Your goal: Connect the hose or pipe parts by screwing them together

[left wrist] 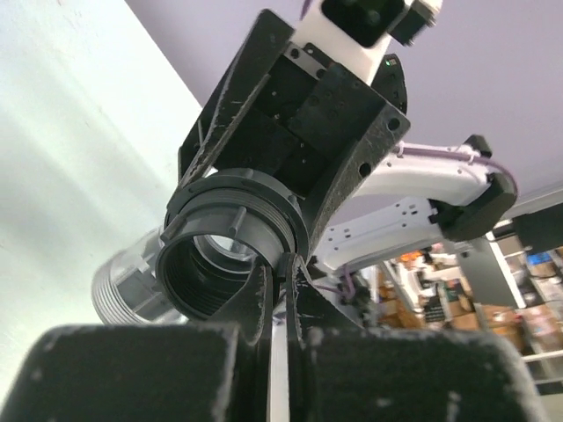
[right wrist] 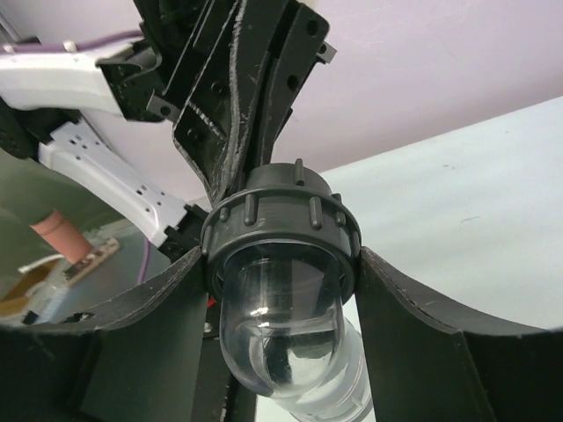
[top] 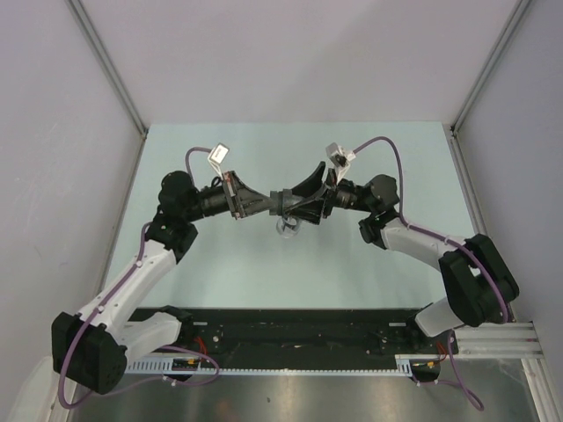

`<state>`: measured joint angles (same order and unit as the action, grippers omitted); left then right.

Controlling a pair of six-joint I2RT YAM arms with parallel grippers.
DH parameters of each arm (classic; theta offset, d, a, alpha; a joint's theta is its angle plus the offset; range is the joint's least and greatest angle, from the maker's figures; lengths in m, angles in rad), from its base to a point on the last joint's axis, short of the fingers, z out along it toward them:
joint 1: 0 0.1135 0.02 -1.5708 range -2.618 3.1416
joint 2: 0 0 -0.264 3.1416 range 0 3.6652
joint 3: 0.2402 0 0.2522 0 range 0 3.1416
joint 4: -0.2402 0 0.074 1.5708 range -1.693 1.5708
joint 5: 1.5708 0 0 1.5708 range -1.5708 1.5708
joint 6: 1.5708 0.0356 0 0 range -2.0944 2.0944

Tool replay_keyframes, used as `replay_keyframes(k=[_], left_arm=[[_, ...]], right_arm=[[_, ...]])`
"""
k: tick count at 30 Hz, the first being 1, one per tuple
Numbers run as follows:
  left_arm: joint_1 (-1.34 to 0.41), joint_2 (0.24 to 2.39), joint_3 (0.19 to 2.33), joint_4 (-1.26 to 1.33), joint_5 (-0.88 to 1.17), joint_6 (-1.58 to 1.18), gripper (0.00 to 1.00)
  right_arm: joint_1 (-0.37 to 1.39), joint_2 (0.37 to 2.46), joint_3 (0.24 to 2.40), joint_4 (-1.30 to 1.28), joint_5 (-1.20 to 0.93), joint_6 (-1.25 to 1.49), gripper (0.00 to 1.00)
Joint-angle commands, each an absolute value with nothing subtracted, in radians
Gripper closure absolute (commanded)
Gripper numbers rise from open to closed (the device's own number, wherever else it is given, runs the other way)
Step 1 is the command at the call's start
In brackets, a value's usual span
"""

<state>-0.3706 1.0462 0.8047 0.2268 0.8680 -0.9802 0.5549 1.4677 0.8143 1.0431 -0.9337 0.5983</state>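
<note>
Both arms meet in mid-air over the middle of the table. A black ribbed ring nut [right wrist: 280, 221] sits on the end of a clear elbow pipe [right wrist: 283, 327] whose other end is a ribbed thread [left wrist: 119, 288]. My right gripper [right wrist: 281, 264] is shut on this part, one finger on each side of the nut's collar. My left gripper [left wrist: 283, 264] is shut on the wall of the nut [left wrist: 230, 230], one finger inside the bore and one outside. In the top view the left gripper [top: 266, 205] and right gripper [top: 305, 203] face each other, with the clear elbow [top: 287, 227] hanging below.
The pale green table [top: 264, 272] lies below the held parts. Grey walls close it in at the left, right and back. A black rail [top: 290, 338] runs along the near edge between the arm bases.
</note>
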Motion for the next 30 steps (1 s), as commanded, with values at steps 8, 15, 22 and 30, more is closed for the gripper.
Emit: replay_keyframes(k=[8, 15, 22, 30], left_arm=[[-0.423, 0.953, 0.71, 0.385, 0.858, -0.508, 1.0], [-0.503, 0.939, 0.684, 0.397, 0.818, -0.119, 1.0], [-0.549, 0.945, 0.641, 0.394, 0.767, 0.276, 0.99], [-0.58, 0.933, 0.603, 0.37, 0.654, 0.722, 1.0]], right_arm=[[0.512, 1.583, 0.842, 1.552, -0.928, 1.063, 1.0], [0.505, 1.592, 0.857, 1.552, -0.951, 1.173, 1.0], [0.499, 1.609, 0.884, 1.554, -0.992, 1.273, 1.0], [0.483, 1.634, 0.887, 1.56, -1.052, 1.336, 1.0]])
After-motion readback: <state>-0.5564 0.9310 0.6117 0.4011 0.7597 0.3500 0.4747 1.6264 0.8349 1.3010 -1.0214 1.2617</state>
